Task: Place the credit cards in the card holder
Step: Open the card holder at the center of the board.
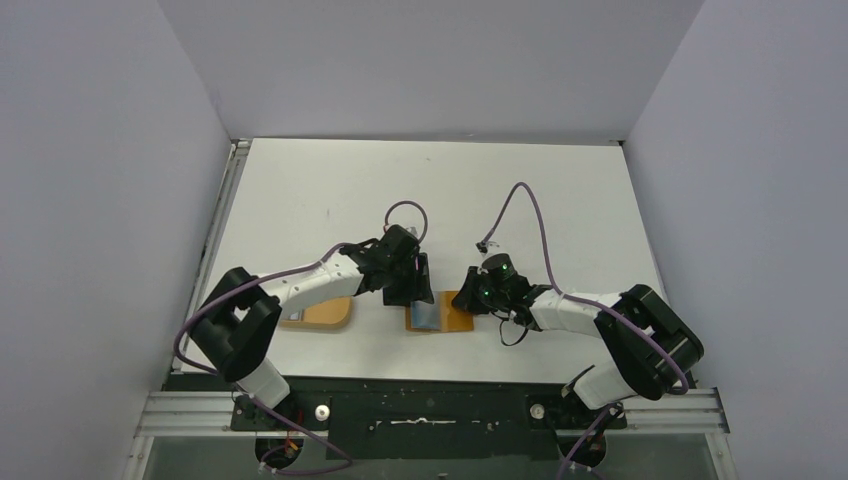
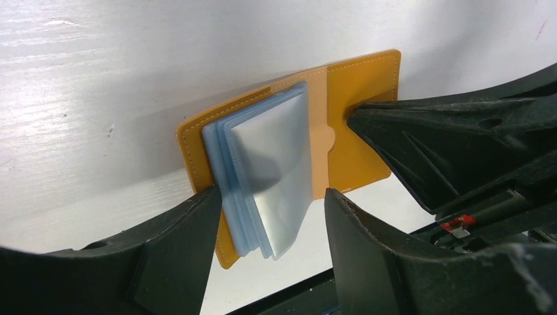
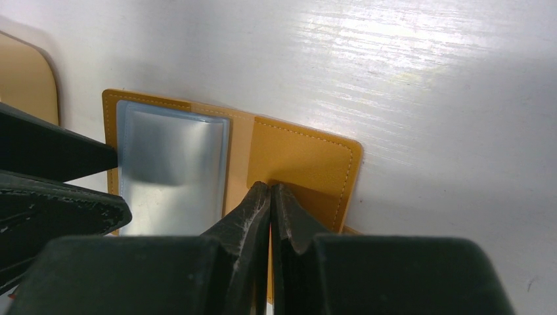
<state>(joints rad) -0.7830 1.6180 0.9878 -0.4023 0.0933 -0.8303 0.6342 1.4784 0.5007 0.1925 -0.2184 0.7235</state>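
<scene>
The tan-orange card holder (image 2: 358, 98) lies open on the table, its stack of pale blue plastic sleeves (image 2: 263, 177) fanned up; the top sleeve looks silvery, and I cannot tell whether a card is in it. It also shows in the top view (image 1: 458, 320) and the right wrist view (image 3: 309, 157). My left gripper (image 2: 269, 203) is open and straddles the sleeves, the left finger against their edge. My right gripper (image 3: 270, 187) is shut, its tips pressing on the holder's right flap. A greyish credit card (image 1: 291, 317) seems to lie in the tray, mostly hidden by my left arm.
The orange oval tray (image 1: 335, 313) sits left of the holder, under my left arm; its corner shows in the right wrist view (image 3: 26, 79). The table's near edge and black rail (image 1: 430, 385) run just below the holder.
</scene>
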